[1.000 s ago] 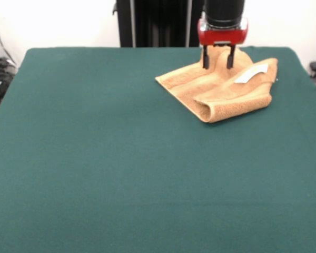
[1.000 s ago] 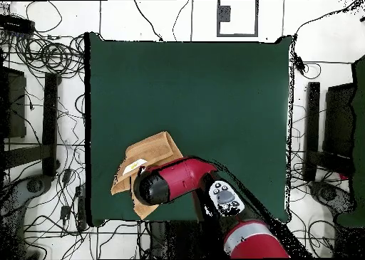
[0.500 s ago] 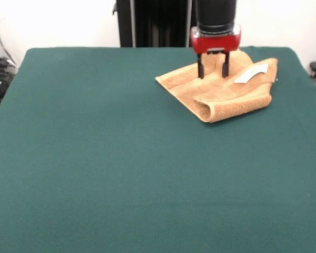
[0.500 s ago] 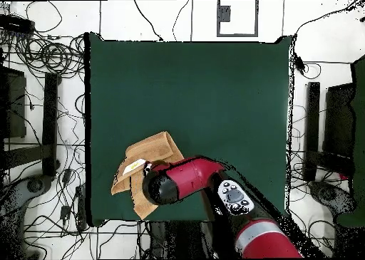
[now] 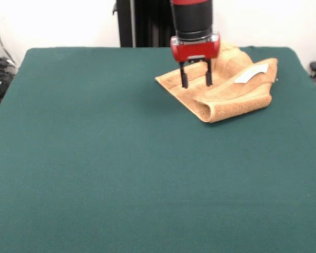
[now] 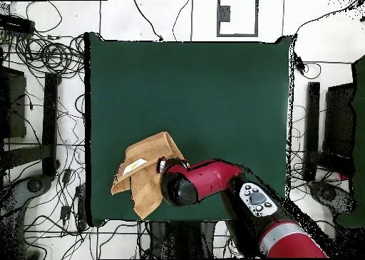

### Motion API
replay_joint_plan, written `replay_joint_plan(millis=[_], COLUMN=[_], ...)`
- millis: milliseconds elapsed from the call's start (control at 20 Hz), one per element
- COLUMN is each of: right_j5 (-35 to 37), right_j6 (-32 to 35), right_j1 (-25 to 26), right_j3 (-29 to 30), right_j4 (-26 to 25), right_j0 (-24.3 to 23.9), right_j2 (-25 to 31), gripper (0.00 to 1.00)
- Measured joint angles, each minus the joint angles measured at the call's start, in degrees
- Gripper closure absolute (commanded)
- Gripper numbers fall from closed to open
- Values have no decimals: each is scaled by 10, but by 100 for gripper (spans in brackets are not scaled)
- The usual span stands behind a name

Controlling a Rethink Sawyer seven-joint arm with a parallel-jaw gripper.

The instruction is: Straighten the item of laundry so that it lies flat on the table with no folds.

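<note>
The claw (image 5: 195,81), fingers spread and empty, hangs over the folded towel's (image 5: 229,92) edge on the green desk (image 5: 121,158).

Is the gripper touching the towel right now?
Cannot tell. In the front view the open gripper overlaps the towel, but no gap or contact shows; overhead, the arm hides it.

tangled cables (image 6: 50,54), white floor (image 6: 314,58)
</note>
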Motion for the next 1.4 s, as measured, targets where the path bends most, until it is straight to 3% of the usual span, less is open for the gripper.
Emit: replay_joint_plan(millis=[750,1150,1400], right_j5=[0,-20,-47], right_j6=[0,0,0], right_j1=[32,39,40], right_j3=[-1,-2,-8], right_j4=[-37,-56,-68], right_j0=[-53,-48,-18], right_j2=[51,52,38], gripper=[0,0,0])
